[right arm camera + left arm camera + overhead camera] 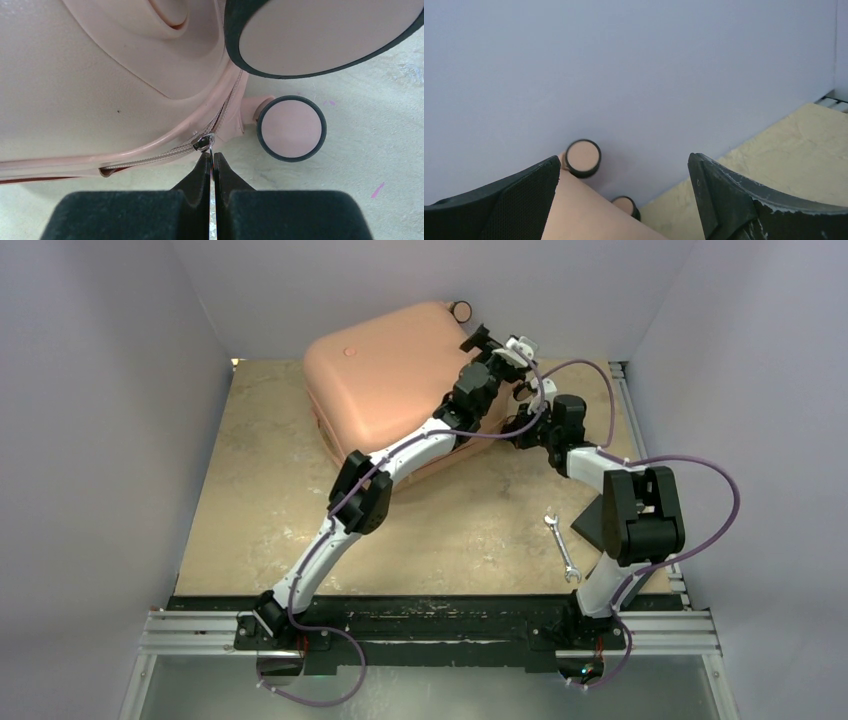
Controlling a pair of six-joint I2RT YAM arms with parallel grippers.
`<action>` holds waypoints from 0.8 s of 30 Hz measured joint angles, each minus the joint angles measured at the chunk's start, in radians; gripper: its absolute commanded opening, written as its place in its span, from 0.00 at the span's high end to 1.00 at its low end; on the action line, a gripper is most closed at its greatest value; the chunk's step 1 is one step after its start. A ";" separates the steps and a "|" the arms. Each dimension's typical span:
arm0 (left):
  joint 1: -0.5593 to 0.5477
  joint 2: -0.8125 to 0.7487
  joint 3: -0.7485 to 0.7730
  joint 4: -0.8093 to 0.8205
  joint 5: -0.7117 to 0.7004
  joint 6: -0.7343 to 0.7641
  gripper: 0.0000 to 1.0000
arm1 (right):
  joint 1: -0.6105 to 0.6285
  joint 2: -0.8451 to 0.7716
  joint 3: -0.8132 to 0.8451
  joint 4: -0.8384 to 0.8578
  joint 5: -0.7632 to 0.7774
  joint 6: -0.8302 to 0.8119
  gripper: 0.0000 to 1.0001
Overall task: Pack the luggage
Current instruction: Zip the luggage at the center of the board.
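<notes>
The luggage (385, 380), a salmon-pink hard-shell suitcase, is laid flat at the far side of the table (270, 490) with its lid down. Both arms are extended to its wheeled end.

The right gripper (210, 159) is pressed shut on the zipper pull (204, 143). A thin metal tab is pinched between the fingertips, and the slider sits directly ahead of them on the zip track (150, 160). The pull is probably held this way so that the slider can be drawn along the seam and around the corner to close the case. A small wheel (291, 128) is seen just ahead and to the right of the fingers. A second, nearer wheel (320, 30) fills the view above it. To the left of the fingers a small dark gap is visible under the seam, but whether the zip is parted there cannot be told.

The left gripper (624, 159) is spread fully and nothing is held in it. The pink shell lies beneath and between its fingers, with a wheel (583, 158) just beyond them against the wall. It is judged to be placed there to steady or press the lid while the zip is worked.

A wrench (562, 548) and a black pad (590, 522) are left on the table, well behind both grippers, beside the right arm.

No brand, label or writing can be read on the case or elsewhere.
</notes>
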 measured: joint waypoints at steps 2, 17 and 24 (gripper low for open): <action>-0.011 0.017 0.000 0.072 -0.002 0.084 0.01 | 0.000 -0.001 -0.008 0.013 0.000 0.000 1.00; -0.049 0.116 0.067 0.302 -0.029 0.521 0.02 | -0.008 -0.014 -0.034 0.049 -0.020 0.012 1.00; -0.042 0.009 -0.056 0.166 0.031 0.447 0.10 | -0.033 -0.021 -0.053 0.054 -0.105 0.019 1.00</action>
